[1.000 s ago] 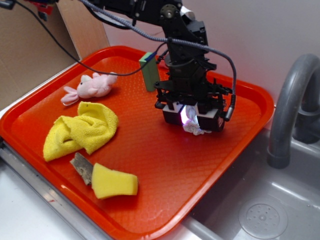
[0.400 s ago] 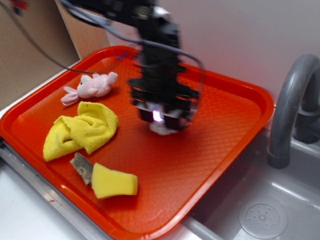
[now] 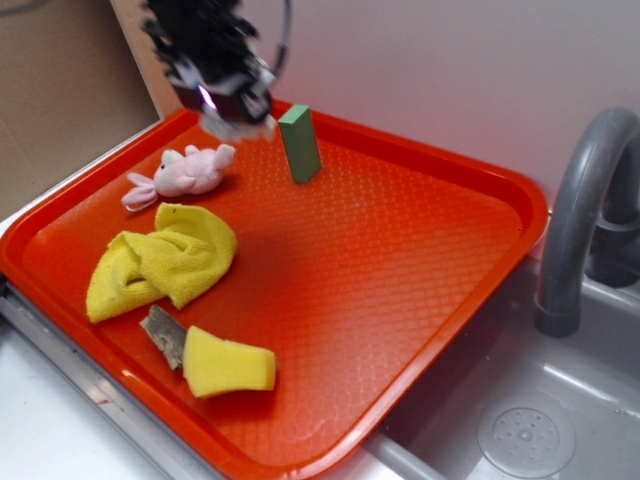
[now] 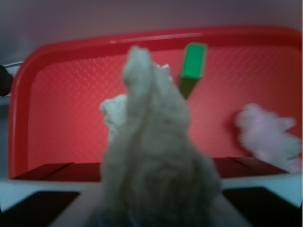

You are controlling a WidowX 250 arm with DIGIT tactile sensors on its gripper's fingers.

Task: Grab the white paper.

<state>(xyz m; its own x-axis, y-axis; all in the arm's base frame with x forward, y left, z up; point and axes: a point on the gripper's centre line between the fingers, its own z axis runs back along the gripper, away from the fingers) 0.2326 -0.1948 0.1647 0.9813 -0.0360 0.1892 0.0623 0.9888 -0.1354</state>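
The tool is closed on the white paper and holds it in the air above the far corner of the red tray, near the green block.

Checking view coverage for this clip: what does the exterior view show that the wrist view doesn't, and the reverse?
Only the exterior view shows the yellow cloth, yellow sponge, grey faucet and sink, plus the gripper raised above the tray's far left corner. Only the wrist view shows the white paper close up, filling the frame between the jaws. Both show the red tray, green block and pink plush toy.
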